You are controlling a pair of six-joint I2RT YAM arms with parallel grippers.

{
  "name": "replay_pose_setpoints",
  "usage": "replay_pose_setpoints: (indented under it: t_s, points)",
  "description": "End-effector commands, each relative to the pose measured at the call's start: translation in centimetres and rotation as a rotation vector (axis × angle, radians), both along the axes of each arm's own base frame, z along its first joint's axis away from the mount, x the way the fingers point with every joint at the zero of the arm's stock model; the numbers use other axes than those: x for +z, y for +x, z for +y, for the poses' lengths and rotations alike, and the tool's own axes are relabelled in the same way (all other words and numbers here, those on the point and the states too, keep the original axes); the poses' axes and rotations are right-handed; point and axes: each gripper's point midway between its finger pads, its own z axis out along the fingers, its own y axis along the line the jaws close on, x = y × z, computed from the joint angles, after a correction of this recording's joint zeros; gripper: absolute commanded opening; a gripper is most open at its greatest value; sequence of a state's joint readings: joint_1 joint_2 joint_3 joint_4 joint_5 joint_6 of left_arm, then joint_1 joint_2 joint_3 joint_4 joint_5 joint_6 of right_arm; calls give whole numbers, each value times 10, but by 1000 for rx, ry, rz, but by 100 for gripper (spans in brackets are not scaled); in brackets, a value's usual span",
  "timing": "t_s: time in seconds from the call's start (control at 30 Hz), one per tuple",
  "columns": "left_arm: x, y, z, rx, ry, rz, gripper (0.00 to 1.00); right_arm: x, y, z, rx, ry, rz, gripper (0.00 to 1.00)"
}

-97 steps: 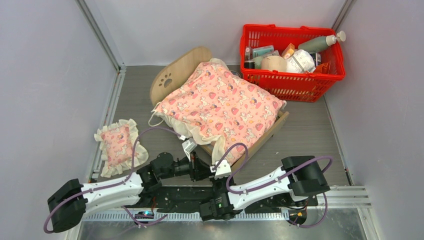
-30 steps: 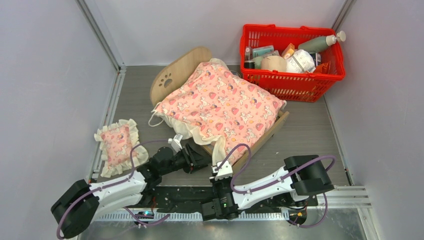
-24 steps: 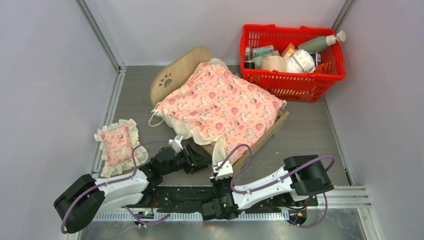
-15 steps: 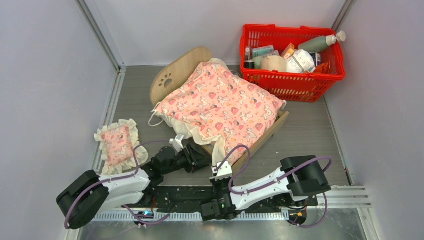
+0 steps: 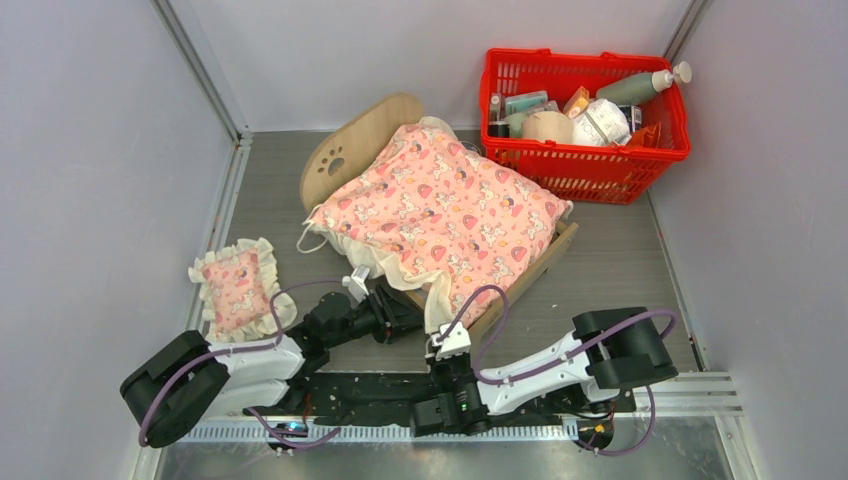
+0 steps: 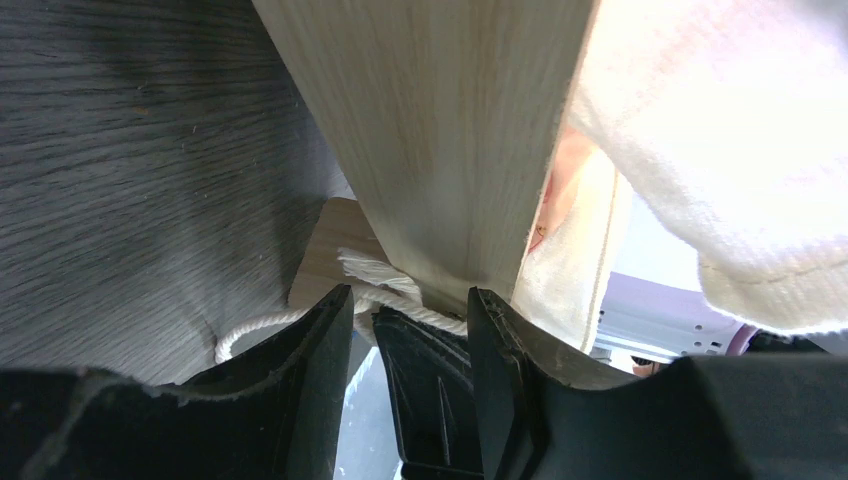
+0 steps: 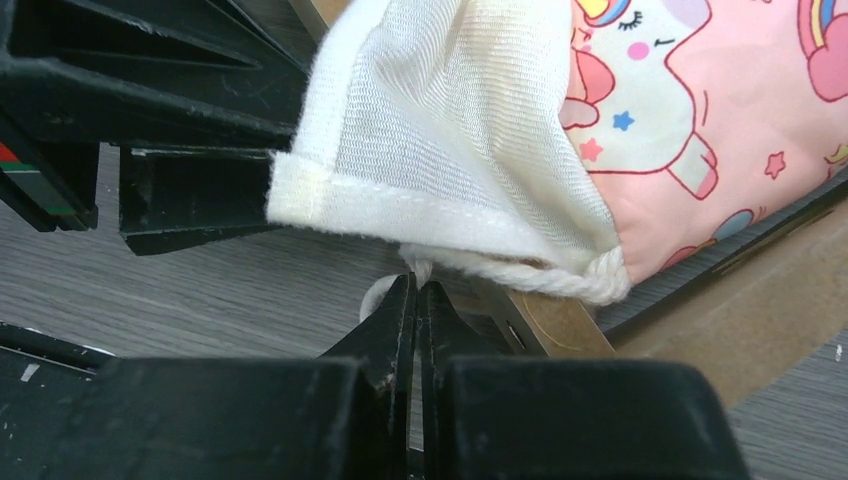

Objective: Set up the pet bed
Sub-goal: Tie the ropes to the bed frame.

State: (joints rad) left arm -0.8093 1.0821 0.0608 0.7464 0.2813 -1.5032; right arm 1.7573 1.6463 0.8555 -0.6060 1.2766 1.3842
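Now | left gripper (image 6: 410,320) parted at pet bed (image 5: 352,140) corner | right gripper (image 7: 416,300) clenched, seemingly on white cord (image 7: 520,272)

Pet bed (image 5: 370,125) matt plywd; blanket (image 5: 440,210) woven cloth; basket (image 5: 585,172) glossy plastic.

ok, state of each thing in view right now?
pet bed: upright, covered by blanket
blanket: spread over bed, frill overhanging near corner
pillow: flat on table, off bed
red basket: upright, full
left claw: jaws apart at bed corner, grip unclear
right claw: shut, at white cord
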Motion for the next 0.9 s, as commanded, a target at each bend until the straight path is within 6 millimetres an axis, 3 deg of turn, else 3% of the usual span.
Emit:
replay_pose_setpoints:
  t_s: [0.0, 0.13, 0.47, 0.57, 0.7, 0.87]
  points:
    - [6, 0, -2, -11, -25, -33, 48, 15, 5, 10, -7, 46, -24, 6]
    - [-3, 0, 3, 9, -14, -13, 45, 14, 7, 10, -12, 40, -17, 5]
    - [3, 0, 1, 12, -59, -6, 42, 13, 6, 11, -13, 46, -5, 5]
    - [5, 1, 0, -19, -26, -121, 34, 13, 6, 10, -13, 47, -4, 5]
    - [-18, 2, -2, -138, 180, -275, 35, 16, 7, 8, -11, 51, -3, 5]
    - [-22, 14, 13, -58, 220, -457, 34, 17, 7, 4, -15, 65, 5, 5]
